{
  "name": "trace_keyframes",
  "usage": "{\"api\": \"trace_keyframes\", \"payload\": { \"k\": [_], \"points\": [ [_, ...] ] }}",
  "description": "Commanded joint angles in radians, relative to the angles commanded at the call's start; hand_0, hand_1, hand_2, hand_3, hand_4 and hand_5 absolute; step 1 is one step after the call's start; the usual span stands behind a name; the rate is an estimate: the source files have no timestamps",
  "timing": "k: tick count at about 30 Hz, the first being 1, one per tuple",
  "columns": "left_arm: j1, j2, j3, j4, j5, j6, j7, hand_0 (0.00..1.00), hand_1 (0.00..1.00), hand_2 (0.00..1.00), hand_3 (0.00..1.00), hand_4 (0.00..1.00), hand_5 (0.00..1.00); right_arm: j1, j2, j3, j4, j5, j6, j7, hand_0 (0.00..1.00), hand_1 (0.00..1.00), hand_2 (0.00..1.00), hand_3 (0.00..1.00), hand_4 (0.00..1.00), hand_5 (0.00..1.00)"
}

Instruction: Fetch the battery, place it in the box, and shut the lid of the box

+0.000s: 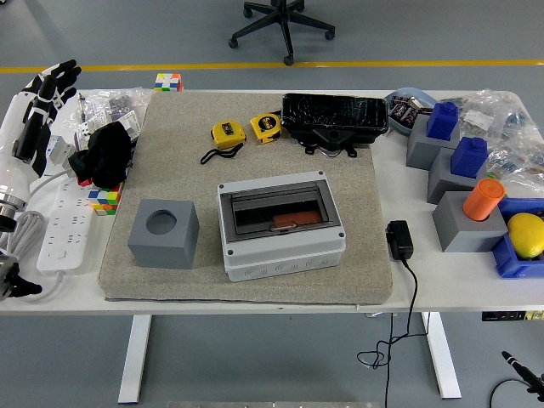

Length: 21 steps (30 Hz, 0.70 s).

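The grey box (pixel 281 252) stands in the middle of the beige mat (pixel 357 183), its smoky see-through lid (pixel 279 208) lying flat and shut. Through the lid an orange-brown flat item (pixel 293 223) shows inside, likely the battery. My left hand (pixel 51 83), white with black fingers, is raised at the table's left edge, far from the box, fingers spread and holding nothing. Of my right arm only a thin black tip (pixel 520 367) shows in the lower right corner, below the table.
On the mat are a grey cube with a round hole (pixel 163 233), two yellow tape measures (pixel 228 134) and a black wrapped pack (pixel 334 116). A power strip (pixel 61 223) and black cloth (pixel 106 155) lie left. Grey blocks (pixel 466 223), a blue bin (pixel 520 255) and a charger (pixel 399 240) are right.
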Motion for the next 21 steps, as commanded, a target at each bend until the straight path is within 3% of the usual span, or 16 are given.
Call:
{"api": "trace_keyframes", "payload": {
  "k": [4, 11, 21],
  "points": [
    [0.008, -0.008, -0.003, 0.005, 0.012, -0.001, 0.001, 0.904, 0.92, 0.863, 0.843, 0.998, 0.998, -0.001, 0.021, 0.008, 0.0, -0.006, 0.001, -0.004, 0.885, 0.85, 0.795, 0.831, 0.998, 0.998],
    [0.013, 0.013, -0.018, -0.01, 0.049, -0.004, 0.01, 0.889, 0.899, 0.834, 0.834, 0.998, 0.998, -0.003, 0.056, 0.005, 0.0, -0.009, 0.001, -0.007, 0.885, 0.852, 0.796, 0.833, 0.998, 0.998],
    [0.011, -0.005, 0.008, -0.003, 0.059, 0.006, 0.011, 0.893, 0.898, 0.836, 0.834, 0.998, 0.998, -0.008, 0.055, 0.022, 0.0, -0.02, -0.004, 0.002, 0.887, 0.852, 0.801, 0.835, 0.998, 0.998]
  ]
}}
